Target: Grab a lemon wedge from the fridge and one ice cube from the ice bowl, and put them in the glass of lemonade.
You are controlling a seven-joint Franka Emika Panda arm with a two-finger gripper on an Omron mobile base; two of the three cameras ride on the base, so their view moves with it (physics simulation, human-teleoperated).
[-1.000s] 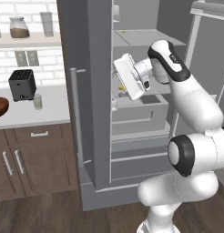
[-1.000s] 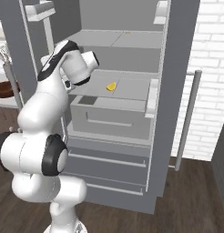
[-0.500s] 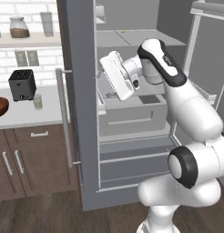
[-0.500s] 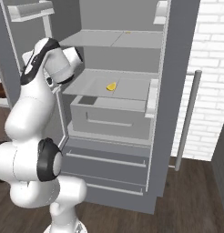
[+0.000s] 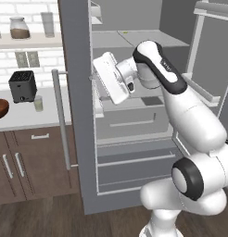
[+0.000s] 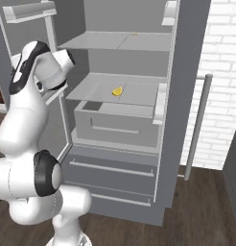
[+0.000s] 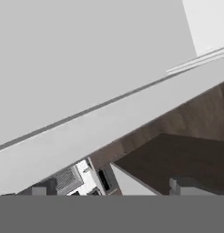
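1. The fridge (image 6: pixel 134 120) stood with both doors open; the wedge (image 6: pixel 117 91) lay untouched on the middle shelf (image 6: pixel 139 93), at about 12 o'clock from the base in the right base view.
2. The gripper (image 5: pixel 98 78) hovered at the inner face of the left door (image 5: pixel 76 106), at about 9 o'clock from the wedge's shelf. It stood spread wide and held nothing.
3. The bowl (image 5: pixel 0 109) sat on the counter (image 5: pixel 28 118) at the left edge of the left base view. The toaster (image 5: pixel 22 86) stood at about 2 o'clock from the bowl, and the glass (image 5: pixel 38 103) just beside the toaster at about 4 o'clock from it.
4. Progress, as judged: only the door opening appeared done. Fetching the wedge, fetching an ice cube and both drops into the glass remained.
5. Edges: the door's bins and its long handle (image 5: pixel 62 120) flanked the hand on the left. The drawer front (image 6: pixel 115 126) below the wedge's shelf projected forward.
6. Open room: the shelf around the wedge was bare, and the gap up to the upper shelf (image 6: pixel 120 41) looked tall enough for a reach in from the front.
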